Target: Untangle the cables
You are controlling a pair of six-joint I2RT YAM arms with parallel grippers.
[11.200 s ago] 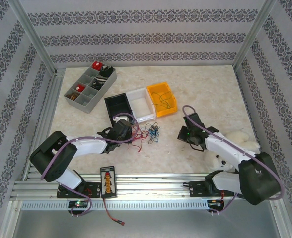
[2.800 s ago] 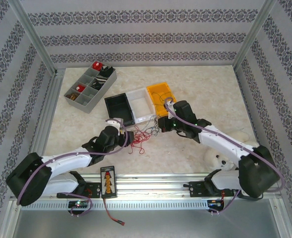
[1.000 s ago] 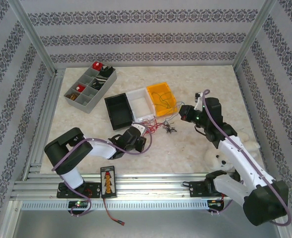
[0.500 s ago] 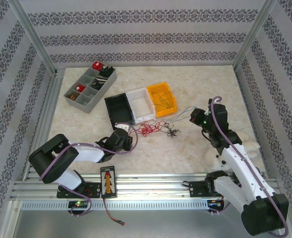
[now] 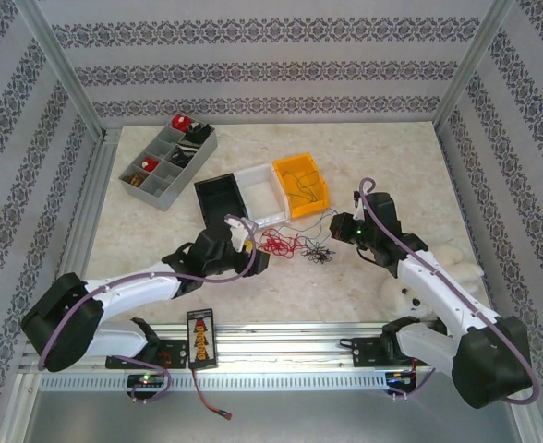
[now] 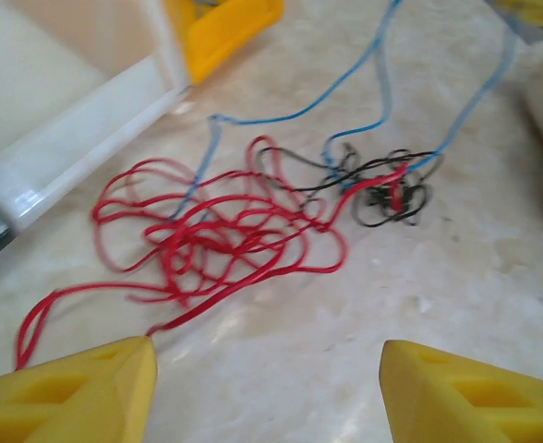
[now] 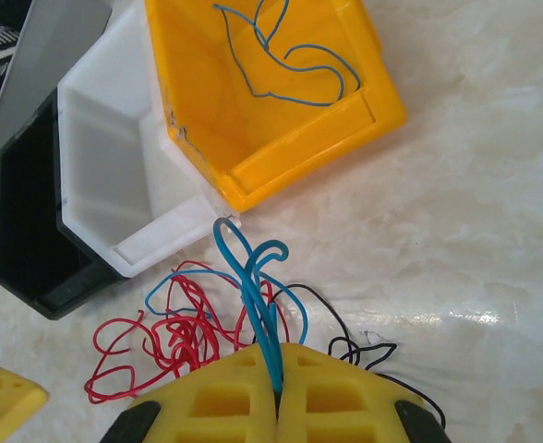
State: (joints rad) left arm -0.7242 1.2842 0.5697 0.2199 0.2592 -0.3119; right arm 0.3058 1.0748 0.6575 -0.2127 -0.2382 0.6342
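Observation:
The cables lie in a loose tangle in front of the bins: a red bunch [image 5: 276, 245] [image 6: 216, 240], a small black knot [image 5: 319, 252] [image 6: 387, 189], and blue strands [image 6: 373, 92] running up and away. My left gripper [image 5: 255, 251] [image 6: 267, 374] hovers just before the red bunch, open, with bare table between its yellow fingers [image 6: 96, 388]; one red end lies by the left finger. My right gripper [image 5: 338, 226] [image 7: 278, 392] is shut on a few blue cables [image 7: 253, 277], which loop out ahead of its fingertips above the red and black wires.
Black [image 5: 222, 205], white [image 5: 260, 194] and orange [image 5: 301, 185] bins stand in a row behind the tangle; the orange bin [image 7: 345, 129] holds a blue wire [image 7: 281, 65]. A grey compartment tray [image 5: 168, 161] sits far left. A white soft lump [image 5: 442, 263] lies beside the right arm.
My left gripper has opened and let go of the red cable, shifting slightly right. The right gripper has moved back left toward the tangle with the blue cables, slackening them.

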